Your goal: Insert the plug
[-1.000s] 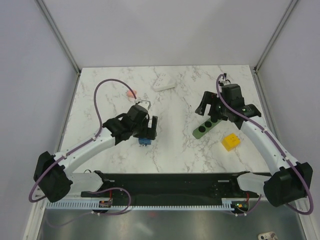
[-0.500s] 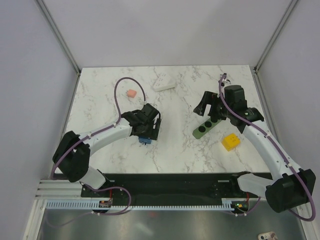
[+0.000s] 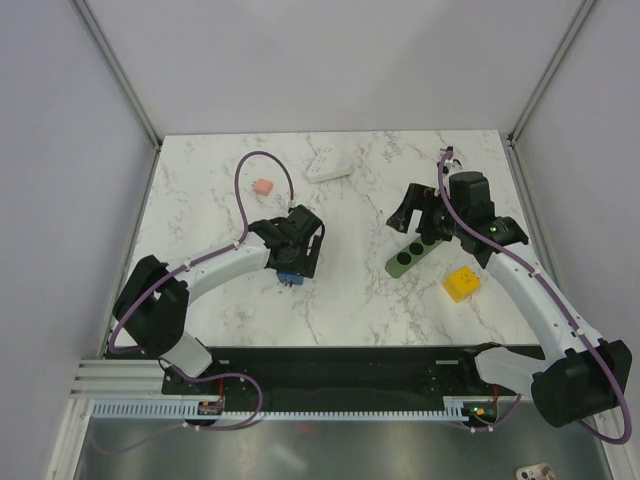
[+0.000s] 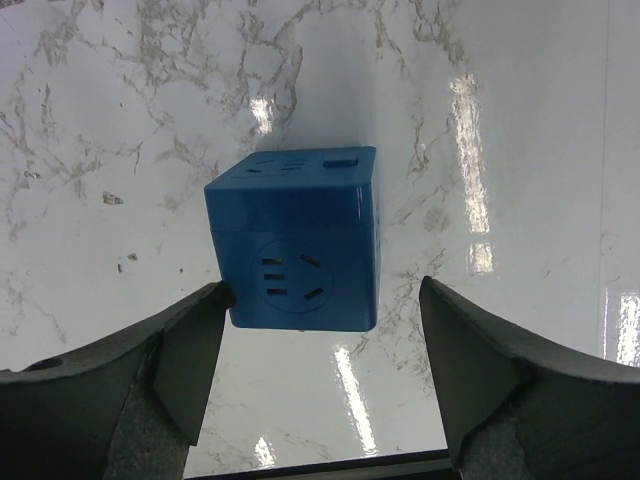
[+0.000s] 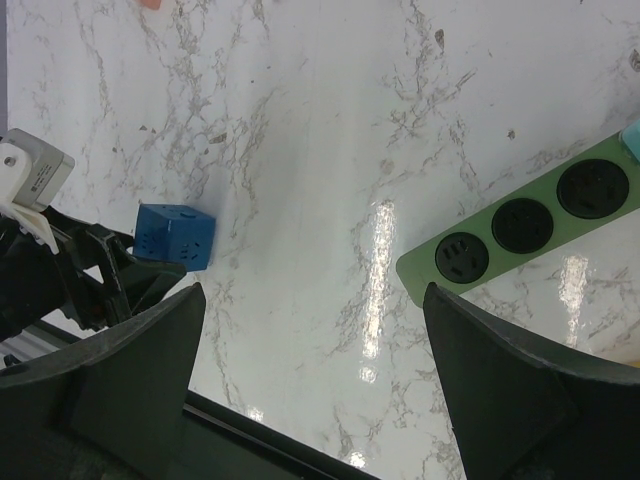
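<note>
The blue cube plug rests on the marble table, a socket face turned toward my left wrist camera. It also shows in the top view and the right wrist view. My left gripper is open with one finger on each side of the plug; the left finger is at or near its lower corner. In the top view the left gripper sits over the plug. The green power strip lies at centre right, its black sockets in the right wrist view. My right gripper hangs open above the strip's far end.
A yellow block lies right of the strip. A pink block sits at the back left and a white flat object at the back centre. The table's near edge runs along a black rail.
My left arm has swung its elbow in and brought the gripper down around the blue plug. The right gripper has shifted slightly over the strip.
</note>
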Motion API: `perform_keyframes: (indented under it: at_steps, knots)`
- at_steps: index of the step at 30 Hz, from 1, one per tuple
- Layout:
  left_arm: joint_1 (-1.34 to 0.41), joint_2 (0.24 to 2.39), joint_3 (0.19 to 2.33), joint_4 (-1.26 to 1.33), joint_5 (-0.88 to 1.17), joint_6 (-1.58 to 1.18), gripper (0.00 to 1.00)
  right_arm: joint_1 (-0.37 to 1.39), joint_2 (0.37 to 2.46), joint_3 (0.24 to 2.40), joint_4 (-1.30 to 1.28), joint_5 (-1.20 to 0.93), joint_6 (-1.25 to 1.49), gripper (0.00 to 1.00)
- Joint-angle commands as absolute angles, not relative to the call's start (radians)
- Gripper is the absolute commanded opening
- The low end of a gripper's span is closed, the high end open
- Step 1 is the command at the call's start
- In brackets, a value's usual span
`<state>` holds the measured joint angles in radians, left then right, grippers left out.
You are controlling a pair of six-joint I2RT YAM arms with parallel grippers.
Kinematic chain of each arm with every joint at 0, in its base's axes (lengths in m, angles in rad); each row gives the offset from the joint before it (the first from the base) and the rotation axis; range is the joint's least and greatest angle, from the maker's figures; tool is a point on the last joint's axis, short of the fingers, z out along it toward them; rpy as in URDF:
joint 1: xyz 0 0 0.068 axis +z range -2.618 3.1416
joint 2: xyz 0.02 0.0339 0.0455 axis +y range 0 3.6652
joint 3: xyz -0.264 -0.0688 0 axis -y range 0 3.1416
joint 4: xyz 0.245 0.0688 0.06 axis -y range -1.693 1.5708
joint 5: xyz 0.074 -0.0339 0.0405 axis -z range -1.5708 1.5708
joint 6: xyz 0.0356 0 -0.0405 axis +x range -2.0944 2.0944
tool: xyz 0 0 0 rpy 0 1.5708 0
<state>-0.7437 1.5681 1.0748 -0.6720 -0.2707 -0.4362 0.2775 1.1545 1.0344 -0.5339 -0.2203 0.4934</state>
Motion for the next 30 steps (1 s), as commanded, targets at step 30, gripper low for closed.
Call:
perform_keyframes:
  at_steps: [30]
  knots:
    - [-0.744,1.597,1.167,-0.767,-0.285,-0.406,0.85,0.276,1.138,1.026,-0.514,-0.236,0.499,0.97]
